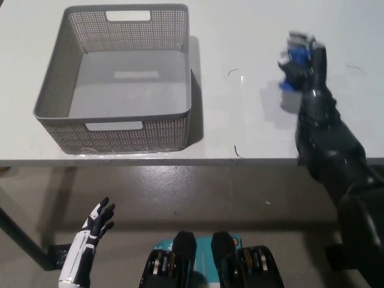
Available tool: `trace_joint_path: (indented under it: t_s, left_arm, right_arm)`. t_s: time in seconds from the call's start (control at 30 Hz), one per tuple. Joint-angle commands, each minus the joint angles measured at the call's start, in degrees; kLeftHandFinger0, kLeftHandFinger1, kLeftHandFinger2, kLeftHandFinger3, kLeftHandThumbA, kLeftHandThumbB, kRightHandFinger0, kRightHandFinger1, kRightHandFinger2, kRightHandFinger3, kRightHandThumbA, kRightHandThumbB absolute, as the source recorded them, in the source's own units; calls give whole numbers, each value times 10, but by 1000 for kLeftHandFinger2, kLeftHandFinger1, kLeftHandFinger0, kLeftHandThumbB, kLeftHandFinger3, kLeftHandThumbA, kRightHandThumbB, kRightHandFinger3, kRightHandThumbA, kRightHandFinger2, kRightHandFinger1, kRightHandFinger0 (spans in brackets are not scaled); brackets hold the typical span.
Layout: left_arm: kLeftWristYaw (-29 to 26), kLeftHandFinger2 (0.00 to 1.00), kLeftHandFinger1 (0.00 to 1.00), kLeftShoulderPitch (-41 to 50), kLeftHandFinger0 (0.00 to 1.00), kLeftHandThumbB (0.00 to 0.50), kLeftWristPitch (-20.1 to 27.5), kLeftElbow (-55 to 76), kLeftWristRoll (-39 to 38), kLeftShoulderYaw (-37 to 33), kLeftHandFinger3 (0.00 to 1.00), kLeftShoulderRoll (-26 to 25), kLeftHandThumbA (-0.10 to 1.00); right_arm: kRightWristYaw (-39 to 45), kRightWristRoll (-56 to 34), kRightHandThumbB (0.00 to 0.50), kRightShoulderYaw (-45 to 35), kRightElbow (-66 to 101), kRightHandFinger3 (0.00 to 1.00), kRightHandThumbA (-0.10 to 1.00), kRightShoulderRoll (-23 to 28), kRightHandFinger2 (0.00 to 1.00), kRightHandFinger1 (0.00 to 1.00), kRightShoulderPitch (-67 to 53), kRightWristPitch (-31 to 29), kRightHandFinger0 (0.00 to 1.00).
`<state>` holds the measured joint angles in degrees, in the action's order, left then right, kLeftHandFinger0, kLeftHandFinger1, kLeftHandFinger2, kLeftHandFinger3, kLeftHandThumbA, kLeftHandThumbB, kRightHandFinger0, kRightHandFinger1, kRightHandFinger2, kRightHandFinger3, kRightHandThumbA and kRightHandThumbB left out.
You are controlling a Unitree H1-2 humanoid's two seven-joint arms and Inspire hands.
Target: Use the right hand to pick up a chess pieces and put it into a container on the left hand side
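The black right hand is closed around a blue chess piece. The piece shows at the hand's left side, between the fingers; its upper part is blurred, so its exact shape cannot be told. A soft shadow lies on the white table just below and beside the piece, and the hand looks raised off the surface, though how far cannot be told. The black forearm runs down from the hand toward the lower right, crossing the table's front edge.

Well to the left of the right hand stands the grey mesh basket, rectangular, with cut-out handles in its near and far walls. Nothing can be seen inside it. Its right wall is the side closest to the hand, with a stretch of bare table between them. A few thin dark marks show on that stretch, one level with the middle of the basket's right wall and one near the table's front edge.

The white left hand rests low, below the table's front edge and far to the lower left of the right hand, over the floor. It holds nothing and its fingers are spread.
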<state>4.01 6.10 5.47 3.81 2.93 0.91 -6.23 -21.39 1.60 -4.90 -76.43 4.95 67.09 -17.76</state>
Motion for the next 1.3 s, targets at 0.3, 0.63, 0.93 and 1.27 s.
trace_joint_path:
  t_s: [0.3,0.63,0.93,1.27]
  left_arm:
    - [2,1000,1000,-8,1000,102,19,16,0,1,1000,-13,1000]
    - [3,1000,1000,-15,1000,100,16,12,2,-2,1000,-15,1000]
    - [7,1000,1000,1,1000,86,16,16,8,-11,1000,-13,1000]
    - [12,1000,1000,4,1000,58,17,14,9,-27,1000,-10,1000]
  right_arm:
    - [-31,42,146,53,92,699,-100,-47,643,222,122,-34,0]
    - [-18,43,151,70,51,709,-100,-117,709,265,169,-28,0]
    - [10,46,140,96,0,762,-100,-167,797,320,156,-35,0]
    - [49,102,124,184,-34,919,-100,-169,828,430,115,8,0]
